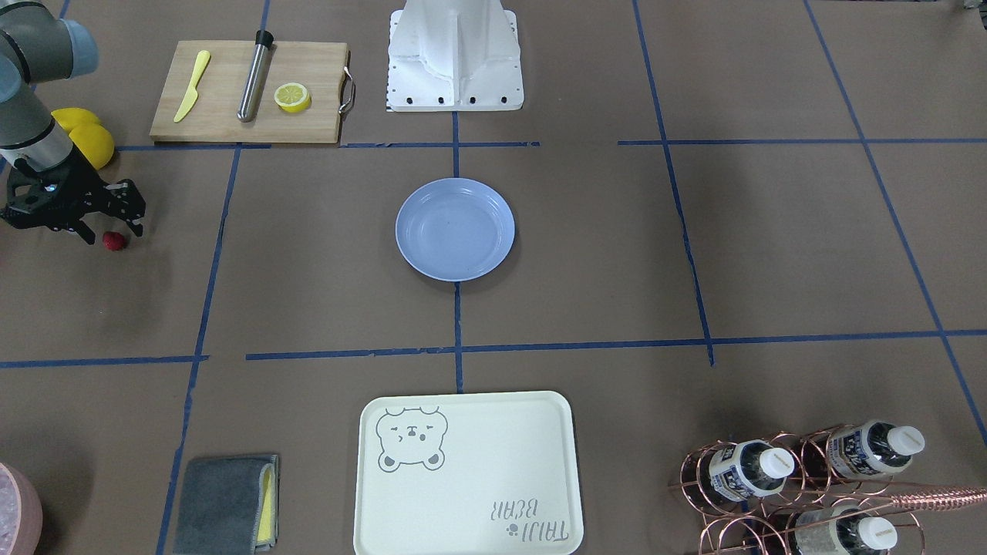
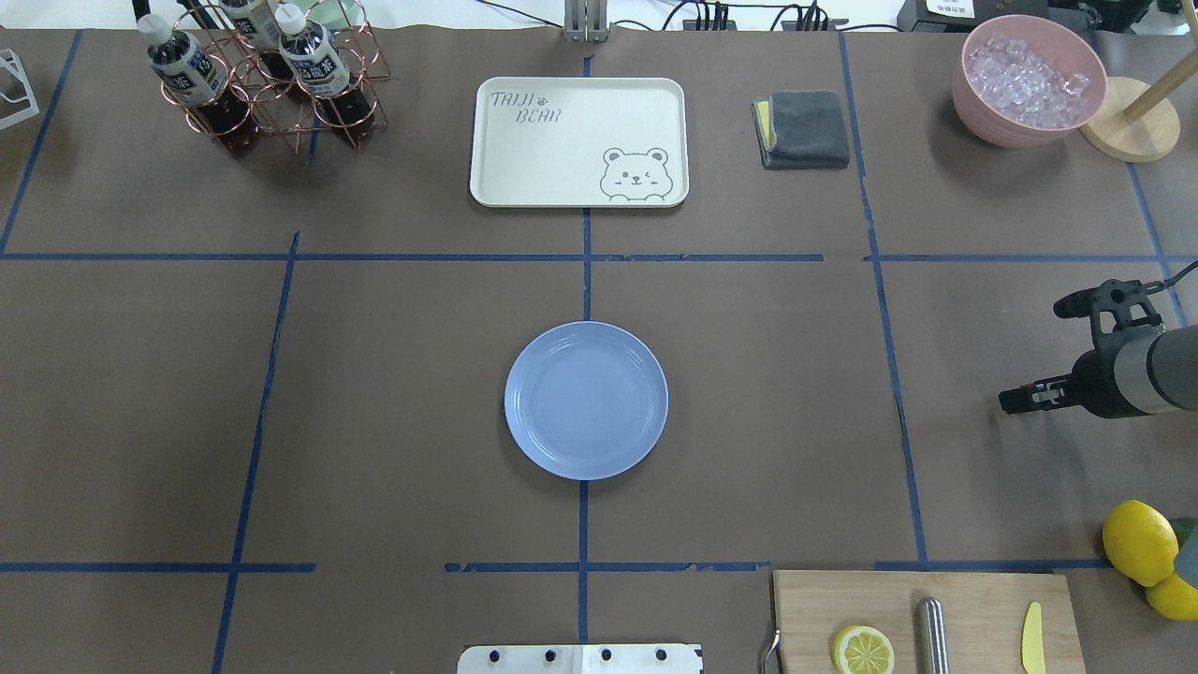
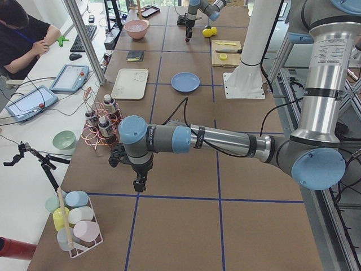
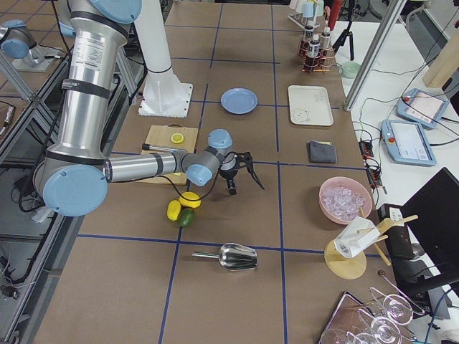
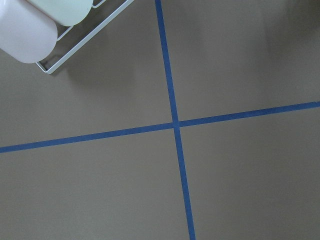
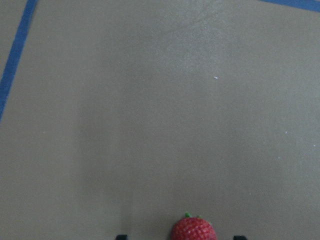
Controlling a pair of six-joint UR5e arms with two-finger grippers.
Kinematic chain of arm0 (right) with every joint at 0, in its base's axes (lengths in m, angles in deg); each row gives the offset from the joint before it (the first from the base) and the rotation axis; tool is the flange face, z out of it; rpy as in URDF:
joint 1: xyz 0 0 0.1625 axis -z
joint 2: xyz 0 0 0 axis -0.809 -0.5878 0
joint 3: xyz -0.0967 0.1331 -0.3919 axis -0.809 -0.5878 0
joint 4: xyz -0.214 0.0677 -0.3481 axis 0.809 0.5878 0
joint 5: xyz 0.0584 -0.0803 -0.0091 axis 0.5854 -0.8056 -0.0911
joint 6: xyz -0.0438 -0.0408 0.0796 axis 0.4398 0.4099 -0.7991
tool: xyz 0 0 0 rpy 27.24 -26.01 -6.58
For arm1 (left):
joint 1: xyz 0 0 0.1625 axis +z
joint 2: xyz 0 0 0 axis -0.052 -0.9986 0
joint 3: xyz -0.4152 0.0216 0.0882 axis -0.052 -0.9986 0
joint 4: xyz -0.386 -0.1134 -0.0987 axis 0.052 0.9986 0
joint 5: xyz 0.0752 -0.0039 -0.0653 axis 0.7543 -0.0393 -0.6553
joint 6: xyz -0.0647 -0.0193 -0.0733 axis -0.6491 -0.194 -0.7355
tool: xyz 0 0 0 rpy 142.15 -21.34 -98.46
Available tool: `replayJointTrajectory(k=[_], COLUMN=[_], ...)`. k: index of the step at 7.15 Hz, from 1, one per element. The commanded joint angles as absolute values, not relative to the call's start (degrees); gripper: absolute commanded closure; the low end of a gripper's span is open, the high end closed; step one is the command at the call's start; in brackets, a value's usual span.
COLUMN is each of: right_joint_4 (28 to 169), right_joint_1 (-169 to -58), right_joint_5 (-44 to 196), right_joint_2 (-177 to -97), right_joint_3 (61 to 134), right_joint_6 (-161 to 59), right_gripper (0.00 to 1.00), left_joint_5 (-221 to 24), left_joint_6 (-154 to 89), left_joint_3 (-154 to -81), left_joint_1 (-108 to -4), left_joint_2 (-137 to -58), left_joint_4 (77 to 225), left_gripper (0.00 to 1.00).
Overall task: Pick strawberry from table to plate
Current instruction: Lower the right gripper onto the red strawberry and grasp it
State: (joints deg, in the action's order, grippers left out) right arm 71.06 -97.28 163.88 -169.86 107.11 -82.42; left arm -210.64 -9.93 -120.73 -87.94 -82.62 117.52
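Nearest the right wrist camera, the small dark-red dimpled strawberry (image 6: 194, 230) lies on the brown paper-covered table (image 1: 324, 270), at the bottom edge of that view. It sits between the two black fingertips (image 6: 120, 237) of the right gripper (image 1: 110, 230). The jaws stand wide apart, one on each side of the berry, and grasp nothing; finger contact with the berry cannot be confirmed. In the front-facing view the berry rests just below the gripper, near two whole yellow lemons (image 1: 89, 135).

The round, glossy light-blue plate (image 1: 455, 229) lies at the table centre on a blue tape line, well apart from the strawberry.

The wooden cutting board (image 1: 231, 116) carries a half lemon (image 1: 293, 97), a yellow plastic knife (image 1: 191, 86) and a steel cylinder (image 1: 253, 77).

The left gripper (image 3: 138, 183) hangs over the table beside a copper wire bottle rack (image 3: 100, 132). Its opening cannot be determined. Its wrist camera shows only crossed blue tape lines (image 5: 175, 124) and a white wire rack corner (image 5: 75, 42) with pastel cups.
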Motion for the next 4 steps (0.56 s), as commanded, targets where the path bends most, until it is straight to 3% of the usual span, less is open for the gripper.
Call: replayJointTrajectory(k=[1,4], right_joint_4=[70.97,70.97], right_joint_1=[-97.32,-97.24], right_joint_5=[163.58,163.14], right_joint_2=[-169.54,-169.01], right_joint_3=[106.43,106.34], right_joint_6=[-82.35,-82.35], right_gripper=[0.25,0.26], left_joint_5=[-210.71,-210.71], left_joint_6=[-9.97,-9.97], left_joint_3=[-120.86,-120.86], left_joint_1=[-87.9,-87.9], left_joint_2=[-82.6,-82.68], left_joint_4=[117.53,117.71], left_gripper=[0.0,0.0])
